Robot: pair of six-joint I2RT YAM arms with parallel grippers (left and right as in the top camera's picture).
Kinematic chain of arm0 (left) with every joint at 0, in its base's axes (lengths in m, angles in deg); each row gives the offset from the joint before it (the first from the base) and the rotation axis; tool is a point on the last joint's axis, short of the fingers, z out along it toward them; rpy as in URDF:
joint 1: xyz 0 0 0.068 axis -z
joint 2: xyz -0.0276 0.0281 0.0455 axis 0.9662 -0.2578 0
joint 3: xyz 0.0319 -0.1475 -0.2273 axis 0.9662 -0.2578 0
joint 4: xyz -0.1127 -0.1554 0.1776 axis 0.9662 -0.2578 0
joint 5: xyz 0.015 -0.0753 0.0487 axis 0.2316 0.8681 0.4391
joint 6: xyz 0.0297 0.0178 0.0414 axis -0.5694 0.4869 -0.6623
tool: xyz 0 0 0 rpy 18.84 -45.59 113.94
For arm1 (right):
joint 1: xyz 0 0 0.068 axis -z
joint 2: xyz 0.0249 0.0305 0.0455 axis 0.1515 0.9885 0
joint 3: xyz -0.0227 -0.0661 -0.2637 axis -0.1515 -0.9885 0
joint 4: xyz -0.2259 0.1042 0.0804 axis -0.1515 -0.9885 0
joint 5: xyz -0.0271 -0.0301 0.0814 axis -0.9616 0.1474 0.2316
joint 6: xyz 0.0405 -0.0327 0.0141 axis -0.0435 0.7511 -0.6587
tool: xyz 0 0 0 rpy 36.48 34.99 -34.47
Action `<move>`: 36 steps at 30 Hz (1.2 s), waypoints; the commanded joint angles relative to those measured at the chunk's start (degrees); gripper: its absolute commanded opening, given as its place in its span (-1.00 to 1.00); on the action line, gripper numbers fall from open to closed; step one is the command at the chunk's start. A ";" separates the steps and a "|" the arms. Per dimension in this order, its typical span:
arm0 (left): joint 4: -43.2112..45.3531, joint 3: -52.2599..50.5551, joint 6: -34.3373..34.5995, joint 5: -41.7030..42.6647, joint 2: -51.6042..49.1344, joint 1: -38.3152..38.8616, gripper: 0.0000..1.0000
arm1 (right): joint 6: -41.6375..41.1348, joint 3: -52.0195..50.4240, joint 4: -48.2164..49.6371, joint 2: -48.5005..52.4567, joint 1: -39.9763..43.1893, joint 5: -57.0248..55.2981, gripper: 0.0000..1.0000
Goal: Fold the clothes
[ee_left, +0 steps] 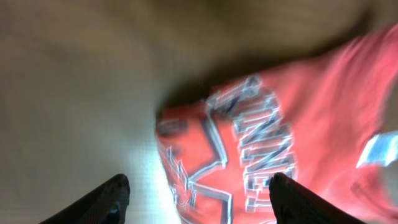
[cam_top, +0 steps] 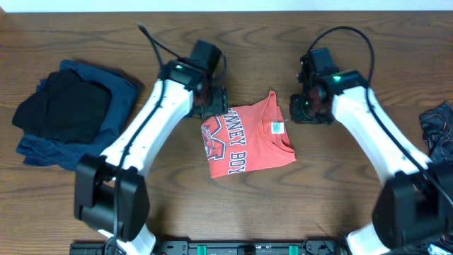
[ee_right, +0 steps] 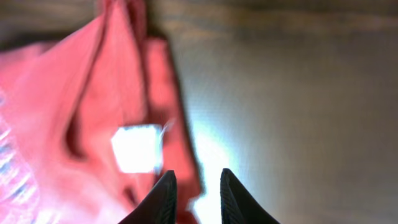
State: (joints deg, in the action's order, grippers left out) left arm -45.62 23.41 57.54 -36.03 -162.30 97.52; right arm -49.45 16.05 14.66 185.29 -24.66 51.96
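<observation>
Lettering (cam_top: pixel 230 139) "NNEY BOY" marks the coral T-shirt (cam_top: pixel 260 145); left end effector (ee_left: pixel 198 194) gapes empty, right end effector (ee_right: pixel 194 186) narrowly parted.

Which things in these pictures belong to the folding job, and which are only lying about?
Of the job:
- coral-red T-shirt
- dark clothes pile
- dark patterned garment, at the right edge

Not of the job:
- wooden table
- black cable on the right arm
</observation>
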 commanded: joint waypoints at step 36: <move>-19.87 -6.03 -4.98 6.64 -18.64 -2.12 0.35 | 3.52 -22.21 42.56 -0.37 -4.90 -10.14 -0.60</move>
State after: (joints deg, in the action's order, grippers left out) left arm -65.01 18.62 51.75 -29.32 -181.07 94.81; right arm -46.66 -6.31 56.30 184.42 -30.32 45.31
